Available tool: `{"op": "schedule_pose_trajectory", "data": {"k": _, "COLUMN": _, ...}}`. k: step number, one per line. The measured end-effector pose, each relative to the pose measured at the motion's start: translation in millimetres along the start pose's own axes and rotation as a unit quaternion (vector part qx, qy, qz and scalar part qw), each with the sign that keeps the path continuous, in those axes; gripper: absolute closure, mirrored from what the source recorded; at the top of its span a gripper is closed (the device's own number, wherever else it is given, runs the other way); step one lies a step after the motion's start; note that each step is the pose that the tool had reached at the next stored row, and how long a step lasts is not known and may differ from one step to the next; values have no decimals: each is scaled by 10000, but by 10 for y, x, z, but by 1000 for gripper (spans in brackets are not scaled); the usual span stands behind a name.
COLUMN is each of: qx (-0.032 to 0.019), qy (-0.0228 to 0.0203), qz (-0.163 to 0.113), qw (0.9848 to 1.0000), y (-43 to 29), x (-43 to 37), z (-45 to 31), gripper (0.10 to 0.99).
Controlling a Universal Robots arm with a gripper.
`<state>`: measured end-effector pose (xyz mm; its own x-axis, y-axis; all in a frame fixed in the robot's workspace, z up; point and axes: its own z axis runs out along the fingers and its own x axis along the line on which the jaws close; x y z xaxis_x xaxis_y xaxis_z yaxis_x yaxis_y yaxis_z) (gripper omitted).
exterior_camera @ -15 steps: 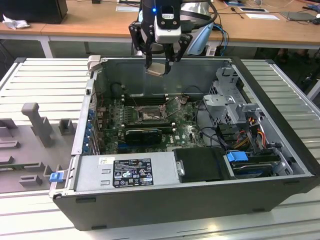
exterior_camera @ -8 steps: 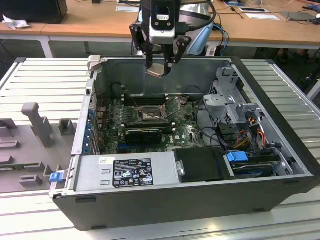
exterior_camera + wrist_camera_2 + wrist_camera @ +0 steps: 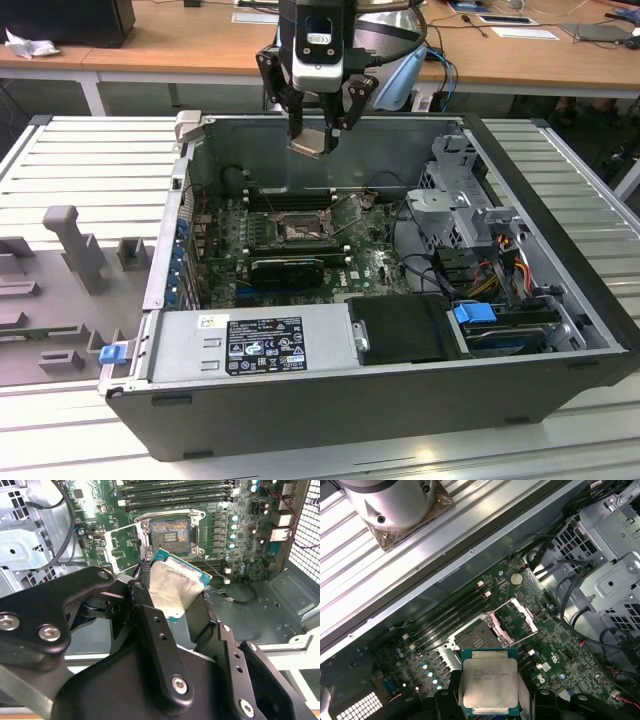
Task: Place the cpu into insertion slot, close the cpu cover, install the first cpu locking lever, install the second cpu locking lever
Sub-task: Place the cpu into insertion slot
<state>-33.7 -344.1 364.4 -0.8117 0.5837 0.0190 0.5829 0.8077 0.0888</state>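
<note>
The cpu (image 3: 489,685) is held clamped in the claw (image 3: 318,132) above the board in the open computer case (image 3: 350,412). The insertion slot (image 3: 475,639) is exposed, with the cpu cover (image 3: 515,622) raised beside it.

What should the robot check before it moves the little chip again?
1. Chip held firmly: ok. The chip sits pinched between the jaws.
2. Socket free: ok. The socket on the green board has nothing lying in it.
3. Cover out of the way: ok. The metal cover is swung open beside the socket.
4. Chip down at the socket: not ok. In the exterior view it hangs about level with the rim of the computer case.
5. Chip lined up square with the socket: cannot tell.
6. Loose cable clear: ok. The black cable lies apart from the socket.
</note>
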Motion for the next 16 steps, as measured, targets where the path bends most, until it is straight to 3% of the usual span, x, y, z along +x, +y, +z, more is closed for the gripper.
{"op": "schedule_pose_trajectory", "data": {"k": 7, "qx": 2, "qy": -3, "qz": 12, "qw": 10000, "y": -2, "x": -1, "z": 22, "gripper": 561}}
{"op": "schedule_pose_trajectory", "data": {"k": 16, "qx": -6, "qy": -42, "qz": 454, "qw": 9990, "y": -2, "x": 0, "z": 25, "gripper": 561}}
